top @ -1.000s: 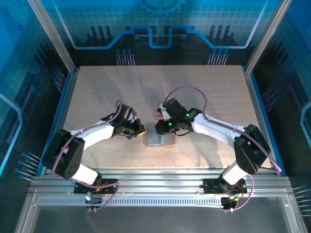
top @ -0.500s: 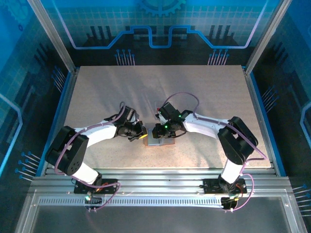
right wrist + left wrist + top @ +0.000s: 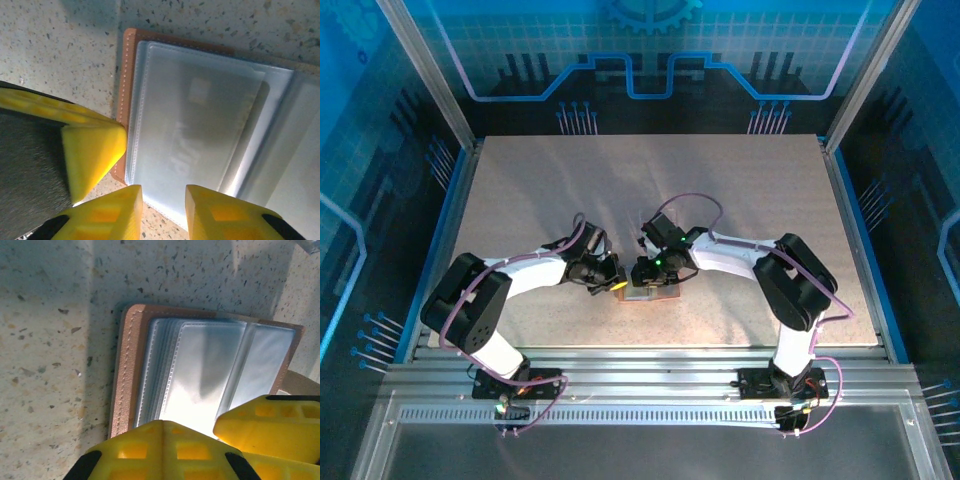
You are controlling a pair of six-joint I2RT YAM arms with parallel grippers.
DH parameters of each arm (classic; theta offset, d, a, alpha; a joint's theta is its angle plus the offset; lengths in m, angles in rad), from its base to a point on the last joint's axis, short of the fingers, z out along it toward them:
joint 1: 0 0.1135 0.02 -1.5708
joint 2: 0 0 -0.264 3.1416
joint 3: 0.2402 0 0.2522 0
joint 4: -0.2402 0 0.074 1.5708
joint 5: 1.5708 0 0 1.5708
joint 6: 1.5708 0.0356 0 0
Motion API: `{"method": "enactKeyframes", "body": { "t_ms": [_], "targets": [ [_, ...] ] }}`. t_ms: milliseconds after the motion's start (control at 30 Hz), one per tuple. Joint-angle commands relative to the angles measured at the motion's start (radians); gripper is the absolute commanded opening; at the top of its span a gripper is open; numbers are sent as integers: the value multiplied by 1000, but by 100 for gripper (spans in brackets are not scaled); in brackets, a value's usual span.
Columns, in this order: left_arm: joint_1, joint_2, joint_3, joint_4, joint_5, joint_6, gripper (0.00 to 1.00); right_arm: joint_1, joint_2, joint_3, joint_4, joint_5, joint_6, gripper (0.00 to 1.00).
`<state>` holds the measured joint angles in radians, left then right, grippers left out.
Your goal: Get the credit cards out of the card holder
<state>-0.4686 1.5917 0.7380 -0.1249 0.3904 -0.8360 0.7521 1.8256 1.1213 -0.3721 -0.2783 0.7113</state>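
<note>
Okay, card holder (image 3: 650, 293) lies open on the bench (image 3: 520, 200) toward its near edge; left end effector (image 3: 210, 427) is closed at the holder's brown left border, right end effector (image 3: 162, 192) slightly apart at a sleeve edge, so I'd pin with left and pinch shallow, no dragging.

Card holder (image 3: 200, 365) glare (washed out), dim surroundings

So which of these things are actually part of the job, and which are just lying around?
Part of the job: open card holder, left fingers, right fingers.
Just around: speckled table, blue backdrop, metal rail.
</note>
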Motion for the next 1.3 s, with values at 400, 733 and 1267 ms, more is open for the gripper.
{"method": "enactKeyframes", "body": {
  "t_ms": [400,733,1267],
  "targets": [
    [-8,-1,26,-45,-8,20,5,6,52,61,-12,-8,3,29],
    [-8,-16,38,-71,-24,31,5,4,51,71,-90,67,-13,31],
    [-8,-19,40,-74,-19,32,5,4,23,39,-91,100,-4,32]
  ]
}}
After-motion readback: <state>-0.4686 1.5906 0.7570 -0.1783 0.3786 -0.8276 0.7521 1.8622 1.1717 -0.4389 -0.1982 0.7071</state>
